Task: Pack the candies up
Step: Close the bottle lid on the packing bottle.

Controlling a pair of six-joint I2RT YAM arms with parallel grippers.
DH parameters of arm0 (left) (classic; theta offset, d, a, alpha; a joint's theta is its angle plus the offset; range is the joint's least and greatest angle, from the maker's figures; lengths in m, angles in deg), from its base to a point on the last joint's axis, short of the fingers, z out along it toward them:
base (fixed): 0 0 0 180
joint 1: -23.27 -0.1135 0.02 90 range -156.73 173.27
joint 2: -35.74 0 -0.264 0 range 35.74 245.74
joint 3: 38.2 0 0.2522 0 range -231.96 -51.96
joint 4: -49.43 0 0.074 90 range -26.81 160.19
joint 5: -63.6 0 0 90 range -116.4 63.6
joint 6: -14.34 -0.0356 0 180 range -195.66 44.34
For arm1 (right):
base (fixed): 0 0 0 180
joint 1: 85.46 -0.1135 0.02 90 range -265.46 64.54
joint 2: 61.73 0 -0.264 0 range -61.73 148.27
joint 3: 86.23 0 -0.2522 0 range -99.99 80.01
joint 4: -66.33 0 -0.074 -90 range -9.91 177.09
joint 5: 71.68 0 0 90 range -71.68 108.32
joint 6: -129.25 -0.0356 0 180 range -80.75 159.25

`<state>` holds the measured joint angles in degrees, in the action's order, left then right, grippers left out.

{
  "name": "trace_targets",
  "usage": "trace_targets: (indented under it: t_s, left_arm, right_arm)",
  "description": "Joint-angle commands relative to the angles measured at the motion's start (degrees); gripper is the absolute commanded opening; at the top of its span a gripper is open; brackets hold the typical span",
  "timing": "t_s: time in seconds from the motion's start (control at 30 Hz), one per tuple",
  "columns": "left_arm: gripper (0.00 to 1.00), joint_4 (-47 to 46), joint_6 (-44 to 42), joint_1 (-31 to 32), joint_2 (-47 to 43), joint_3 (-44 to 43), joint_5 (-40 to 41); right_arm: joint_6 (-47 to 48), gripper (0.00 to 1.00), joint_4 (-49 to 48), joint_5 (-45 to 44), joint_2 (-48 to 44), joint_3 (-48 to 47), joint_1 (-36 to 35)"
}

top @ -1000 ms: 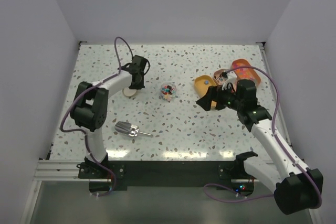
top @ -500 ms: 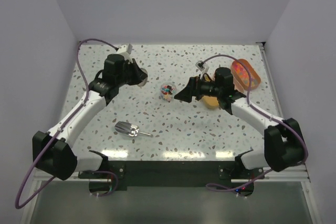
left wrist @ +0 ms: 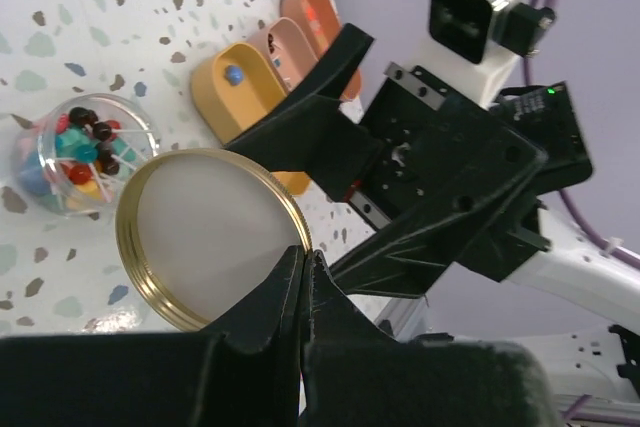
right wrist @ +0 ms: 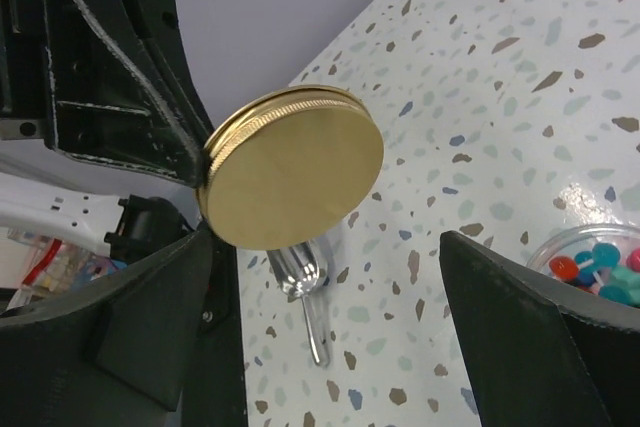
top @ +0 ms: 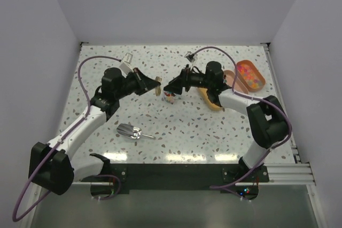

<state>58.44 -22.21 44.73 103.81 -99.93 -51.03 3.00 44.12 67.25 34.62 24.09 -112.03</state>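
Our left gripper (left wrist: 305,259) pinches the gold lid (left wrist: 205,237) by its threaded rim, with the jaws pressed together on that thin edge. Our right gripper (top: 172,85) stands spread wide and holds nothing. It faces the lid from just beside it.

The candies (left wrist: 85,147) lie in the small glass jar (left wrist: 100,99), which stands open on the table (top: 214,126) below the two grippers. More of them lie in the orange tray (top: 246,61) at the right, and the metal scoop (top: 131,131) rests well apart, nearer to us.

We judge that the step is to hand the lid over to the right gripper. The lid hangs tilted, almost on its edge, so we should first hold it steady. Then we should centre it between the right fingers. The open right fingers should close on the lid so that it does not slide. We should close slowly and release the left jaws only when the right ones hold the lid, because such an edge grip may slip.
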Motion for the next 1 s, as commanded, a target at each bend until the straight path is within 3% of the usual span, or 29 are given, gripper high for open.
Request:
trace_targets:
  t_s: [0.0, 0.13, 0.3, 0.47, 0.97]
  left_arm:
    - [0.00, -8.7, 4.6, -0.1, -2.1, 0.8, -3.6]
    - [0.00, -10.5, 5.8, -0.1, -2.6, 1.6, -4.1]
    - [0.00, -11.2, 6.9, -0.1, -3.2, 2.6, -4.0]
    - [0.00, -12.0, 7.8, -0.1, -3.3, 2.8, -4.5]
    - [0.00, -16.8, 11.1, -0.1, -2.4, 5.0, -7.0]
  right_arm:
    - [-5.5, 0.99, -16.1, 4.9, 2.2, -2.5, 0.0]
    - [-10.2, 0.99, -22.3, 8.5, 5.0, -3.9, -0.1]
    - [-17.6, 0.99, -37.0, 11.8, 8.1, -3.9, 0.0]
    - [-32.0, 0.99, -56.2, 13.5, 13.0, -5.4, 0.0]
    - [-32.3, 0.99, -57.0, 13.7, 13.9, -6.5, -0.1]
